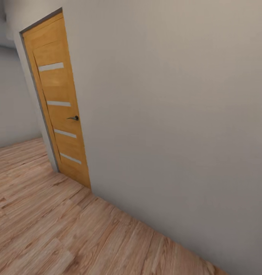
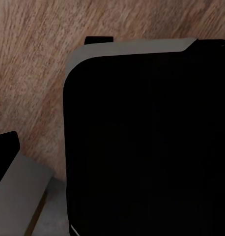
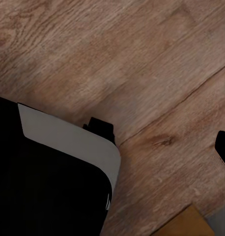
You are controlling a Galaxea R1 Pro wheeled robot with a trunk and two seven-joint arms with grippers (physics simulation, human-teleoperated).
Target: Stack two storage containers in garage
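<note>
The two storage containers are out of view. I am in a room with light wood-plank flooring (image 1: 50, 229), facing a plain white wall (image 1: 176, 114). My left gripper (image 2: 112, 152) hangs over the planks with one dark fingertip (image 2: 5, 147) at the frame's edge and nothing held. My right gripper (image 3: 112, 147) likewise shows one dark fingertip (image 3: 223, 147) at the edge, above bare planks, holding nothing. The jaws of both appear spread wide. The garage and its floor are not visible.
A shut orange-wood door (image 1: 58, 103) with four pale horizontal slits and a dark handle (image 1: 73, 118) stands in the wall at the left. My black, grey-rimmed base (image 2: 142, 147) sits under both wrists, also visible as the base (image 3: 43, 187). Open planks stretch to the left.
</note>
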